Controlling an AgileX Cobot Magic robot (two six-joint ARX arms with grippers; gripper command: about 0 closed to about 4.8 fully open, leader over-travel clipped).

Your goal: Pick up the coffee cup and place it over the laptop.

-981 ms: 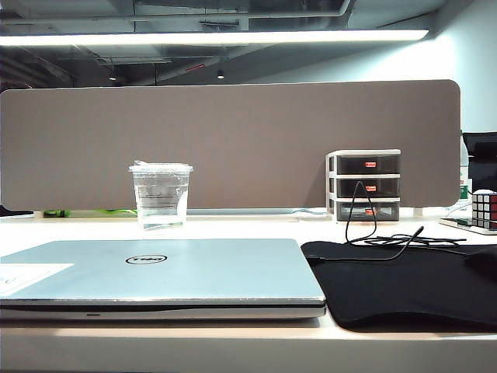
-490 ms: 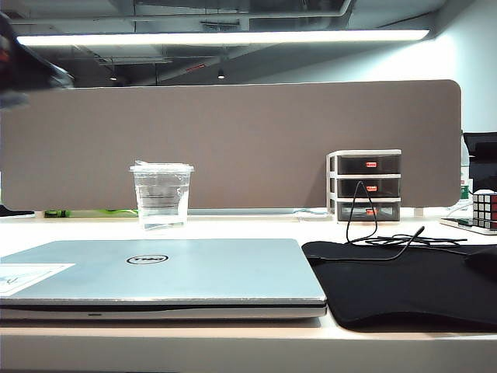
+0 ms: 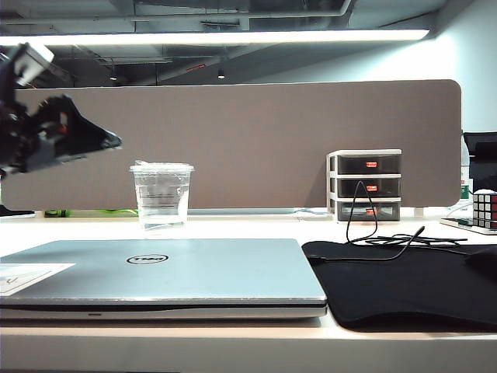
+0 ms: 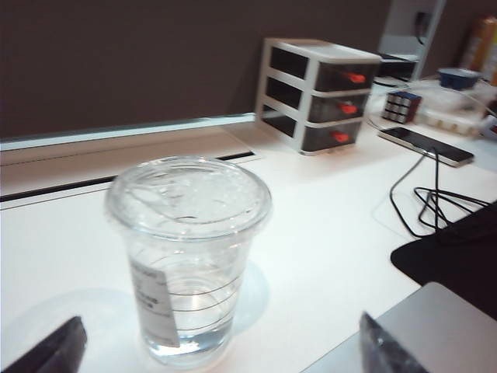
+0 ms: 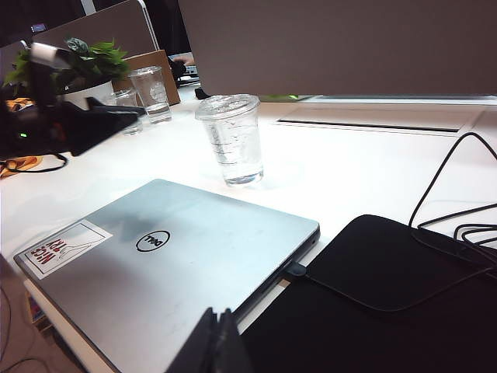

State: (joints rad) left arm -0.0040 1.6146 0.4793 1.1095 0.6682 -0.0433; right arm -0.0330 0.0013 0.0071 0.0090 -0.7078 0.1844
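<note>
Approach is the step in hand: the coffee cup (image 3: 161,196) has not been gripped and stands upright on the white table (image 3: 256,229), behind the closed laptop (image 3: 159,278) and apart from it. The left gripper (image 3: 93,140) is seen at the left of the exterior view, above and beside the cup, with no contact made. In the left wrist view its two fingertips (image 4: 48,353) are set wide apart, with the cup (image 4: 186,252) between and beyond them. The right gripper (image 5: 217,342) is held well above the table, out of the exterior view, fingers pressed together, nothing held.

For the next move, the open jaws would need to be lowered around the cup wall, below the lid rim, and closed lightly.

The cup is made of thin, clear, crinkled plastic, tapered toward the base, with a flat clear lid, faint horizontal lines and a white label; deformation under firm pressure is likely. The laptop lid is smooth, flat, silver-grey metal with a round black logo, so a level landing surface is offered.
</note>
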